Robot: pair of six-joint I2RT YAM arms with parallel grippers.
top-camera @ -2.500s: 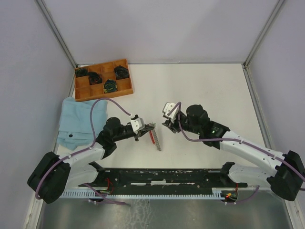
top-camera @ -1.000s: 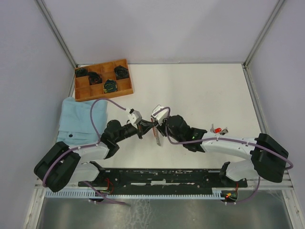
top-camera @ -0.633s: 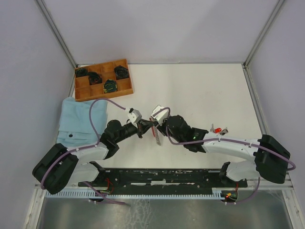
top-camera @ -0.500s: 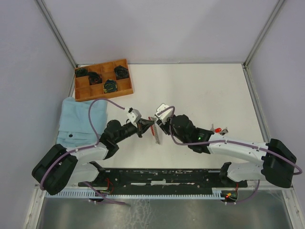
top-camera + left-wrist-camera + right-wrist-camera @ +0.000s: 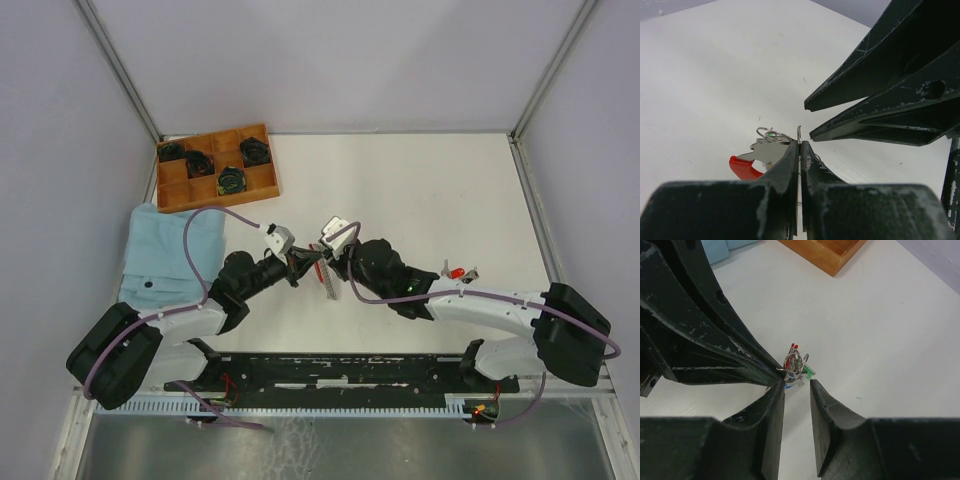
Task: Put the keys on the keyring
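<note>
The white worktop (image 5: 430,190) is sitting inside pale lilac walls (image 5: 330,60), with a wooden tray (image 5: 272,165) and a blue cloth (image 5: 160,250) lying toward its far left. Mid-worktop, the left claw (image 5: 799,146) is pinching the keyring (image 5: 799,131) between closed tips, the keys (image 5: 808,371) bunching against it. The right claw (image 5: 796,390) is standing narrowly apart just beside it, gripping nothing. What looks like a red key (image 5: 456,272) is lying beside the right forearm.

Keyring (image 5: 325,284) — apparently between both jaws.
</note>
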